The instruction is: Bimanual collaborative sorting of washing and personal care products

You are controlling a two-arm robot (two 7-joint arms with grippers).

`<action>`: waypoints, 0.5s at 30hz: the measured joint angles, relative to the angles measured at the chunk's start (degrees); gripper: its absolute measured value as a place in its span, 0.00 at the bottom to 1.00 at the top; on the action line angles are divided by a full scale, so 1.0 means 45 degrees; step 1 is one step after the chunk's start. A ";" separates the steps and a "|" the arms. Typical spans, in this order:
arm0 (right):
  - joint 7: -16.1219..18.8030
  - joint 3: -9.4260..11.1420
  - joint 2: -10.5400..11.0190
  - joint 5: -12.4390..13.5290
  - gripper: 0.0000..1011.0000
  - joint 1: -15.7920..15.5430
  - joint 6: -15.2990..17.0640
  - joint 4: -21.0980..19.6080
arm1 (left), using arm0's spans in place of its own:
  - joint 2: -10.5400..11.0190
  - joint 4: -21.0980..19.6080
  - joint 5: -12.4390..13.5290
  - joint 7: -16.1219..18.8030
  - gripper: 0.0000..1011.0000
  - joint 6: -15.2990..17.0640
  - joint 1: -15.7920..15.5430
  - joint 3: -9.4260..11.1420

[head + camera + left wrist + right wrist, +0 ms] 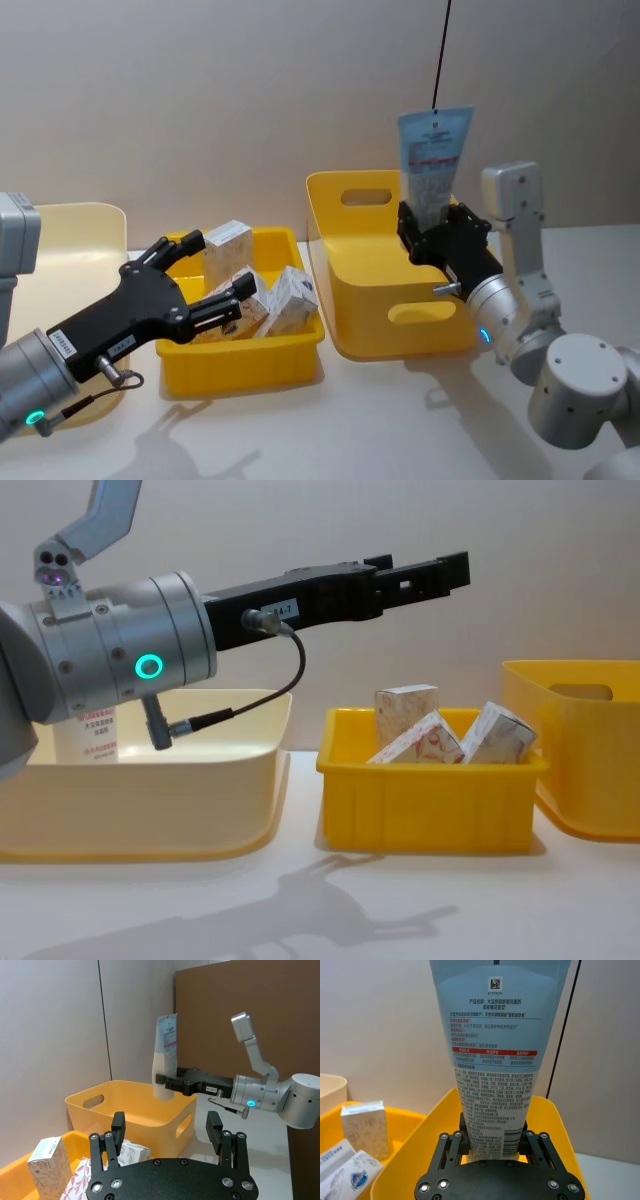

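My right gripper (425,235) is shut on the lower end of a tall pale-blue squeeze tube (435,160), held upright over the tall yellow bin (350,300). The right wrist view shows the tube (492,1060) with dense small print between the fingers (452,1147). My left gripper (210,272) hovers open and holding nothing over the low yellow bin (240,360), which contains small white patterned boxes (228,245). Those boxes (405,715) lean against each other. A white red-printed bottle (85,742) stands in the cream bin (200,810).
The three bins stand in a row: cream (70,230) on the left, low yellow in the middle, tall yellow (590,750) on the right. The pale table (400,430) is bare in front of them. A plain wall closes the back.
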 joint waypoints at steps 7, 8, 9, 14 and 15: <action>-0.0311 -0.0141 -0.0137 -0.0320 0.50 0.0213 0.0718 0.0250 | 0.0000 0.0000 0.0000 0.0000 0.99 0.0000 0.0000 0.0000; -0.0364 -0.0166 -0.0170 -0.0378 0.50 0.0260 0.0815 0.0312 | 0.0000 0.0000 -0.0001 0.0000 0.99 0.0000 0.0000 0.0000; -0.0387 -0.0174 -0.0180 -0.0405 0.50 0.0272 0.0854 0.0328 | 0.0000 0.0001 0.0000 0.0000 0.99 0.0000 0.0000 0.0000; -0.0525 -0.0230 -0.0265 -0.0566 0.50 0.0379 0.1061 0.0464 | 0.0000 0.0000 0.0001 0.0001 0.99 0.0000 0.0000 0.0000; -0.0552 -0.0238 -0.0286 -0.0610 0.50 0.0405 0.1118 0.0493 | 0.0000 0.0000 0.0000 0.0000 0.99 0.0000 -0.0001 0.0000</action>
